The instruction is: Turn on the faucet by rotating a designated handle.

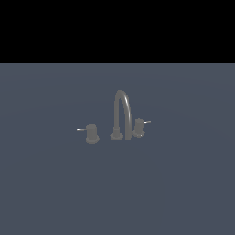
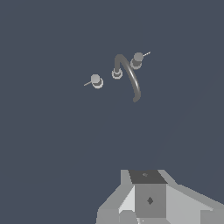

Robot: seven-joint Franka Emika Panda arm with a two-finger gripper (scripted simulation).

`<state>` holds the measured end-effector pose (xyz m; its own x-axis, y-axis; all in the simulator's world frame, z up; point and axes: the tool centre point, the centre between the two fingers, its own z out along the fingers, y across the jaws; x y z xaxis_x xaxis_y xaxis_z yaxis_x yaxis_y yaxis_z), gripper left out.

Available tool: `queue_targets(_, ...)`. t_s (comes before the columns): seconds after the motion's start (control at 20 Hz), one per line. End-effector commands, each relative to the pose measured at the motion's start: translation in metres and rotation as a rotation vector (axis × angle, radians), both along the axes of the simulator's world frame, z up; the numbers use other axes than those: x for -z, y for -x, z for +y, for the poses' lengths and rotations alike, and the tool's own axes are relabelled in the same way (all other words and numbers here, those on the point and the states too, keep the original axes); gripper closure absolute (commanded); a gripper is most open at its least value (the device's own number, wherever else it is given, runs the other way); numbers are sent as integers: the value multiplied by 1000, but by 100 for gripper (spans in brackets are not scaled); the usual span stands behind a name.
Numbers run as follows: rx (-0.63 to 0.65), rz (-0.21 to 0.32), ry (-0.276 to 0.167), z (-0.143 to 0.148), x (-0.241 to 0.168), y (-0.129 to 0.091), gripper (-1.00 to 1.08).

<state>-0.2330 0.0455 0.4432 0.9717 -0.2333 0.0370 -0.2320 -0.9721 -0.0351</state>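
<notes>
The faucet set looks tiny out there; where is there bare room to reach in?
Open floor borders the faucet on all sides. It is tight only between the spout and the handle or the smaller knob.

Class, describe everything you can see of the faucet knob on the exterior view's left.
The handle is a squat, dark grey, metallic-looking cylinder with a flared base, standing upright on the grey surface. A thin pale lever rod juts sideways, away from the arched spout. It stands apart from the spout's base; nothing touches it. The pincer is not near it.
</notes>
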Motion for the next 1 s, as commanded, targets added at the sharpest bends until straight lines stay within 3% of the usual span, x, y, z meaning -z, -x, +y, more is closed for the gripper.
queue_targets(0.0, 53, 3, 0, 10, 18, -7, 108)
queue_targets(0.95, 443, 23, -8, 71, 151, -80, 108)
